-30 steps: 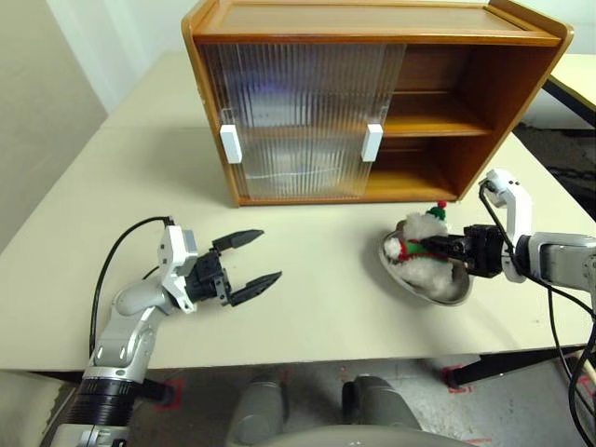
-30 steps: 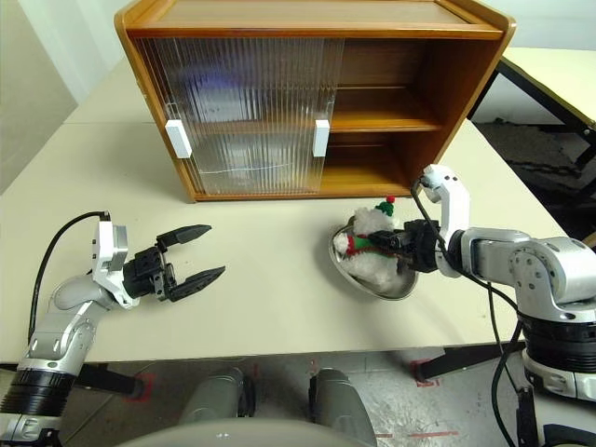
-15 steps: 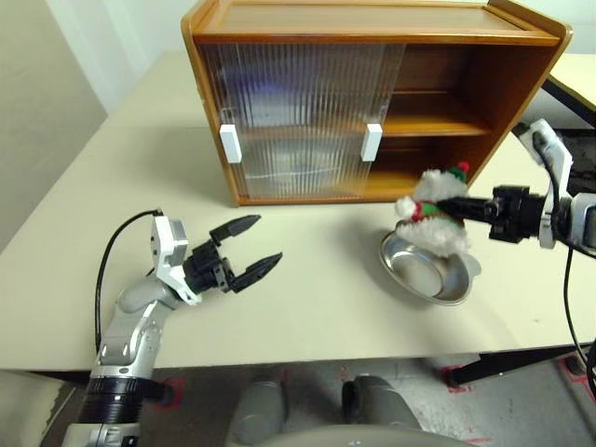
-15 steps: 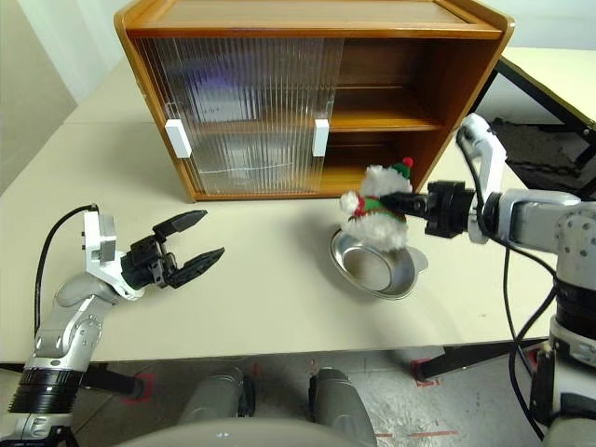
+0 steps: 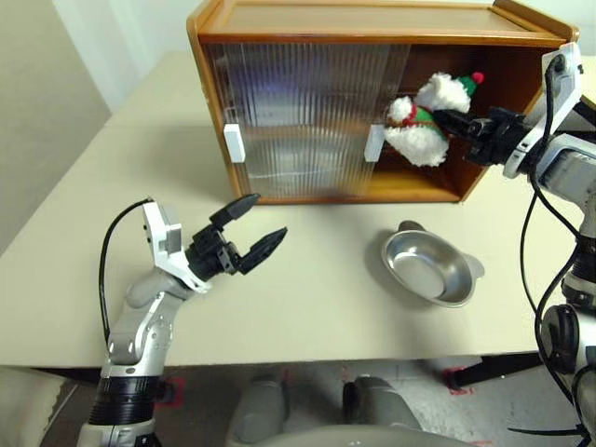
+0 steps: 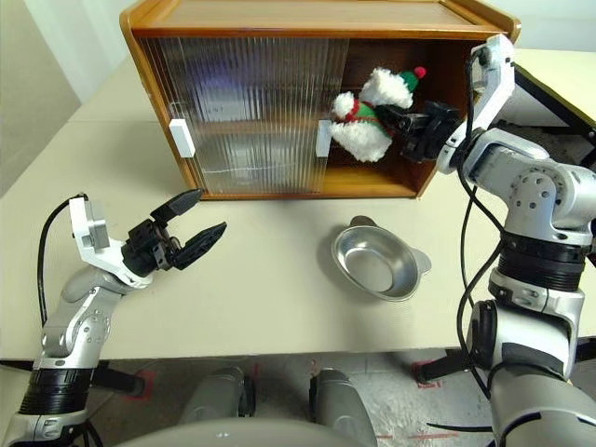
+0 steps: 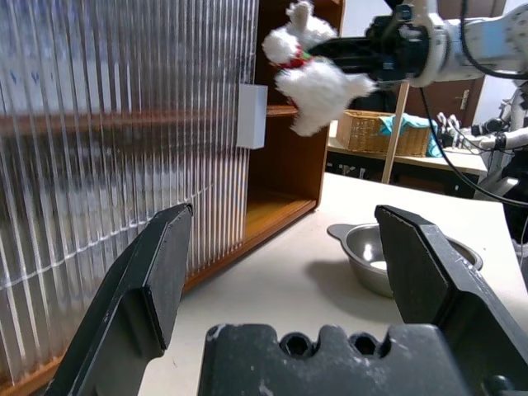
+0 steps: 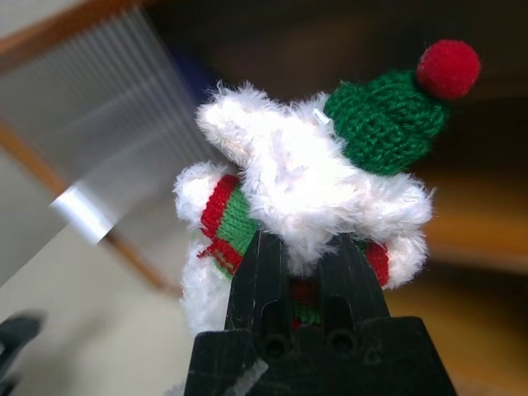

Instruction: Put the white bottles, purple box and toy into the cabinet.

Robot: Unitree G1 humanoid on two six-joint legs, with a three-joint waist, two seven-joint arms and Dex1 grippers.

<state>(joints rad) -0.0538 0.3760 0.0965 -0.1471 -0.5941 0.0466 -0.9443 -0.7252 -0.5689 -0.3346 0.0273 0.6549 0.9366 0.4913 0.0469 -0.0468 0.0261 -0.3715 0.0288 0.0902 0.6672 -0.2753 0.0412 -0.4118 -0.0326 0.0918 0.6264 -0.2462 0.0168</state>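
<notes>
- Right gripper [image 6: 402, 118] clenched on toy [image 6: 368, 119]; left gripper [image 5: 250, 228] spread, empty.
- Risk: plush snags sliding door's white handle [image 5: 374, 143].
- Risk: soft grip slips short of cabinet [image 5: 521, 84] shelf.

The room is bright, with soft, even light all around. I see a small soft shadow on the table [image 5: 307, 298] under the steel dish [image 5: 426, 267]. The ribbed doors [image 5: 298, 112] of the cabinet [image 5: 372, 23] shine with pale glare, and things behind them look smeary. Inside the cabinet it is darker. From my right claw [image 8: 301, 272], the toy [image 8: 305, 181] looks sharp, but everything behind it is fuzzy. From my left wrist, my own fingers [image 7: 144, 289] look big and dark.
</notes>
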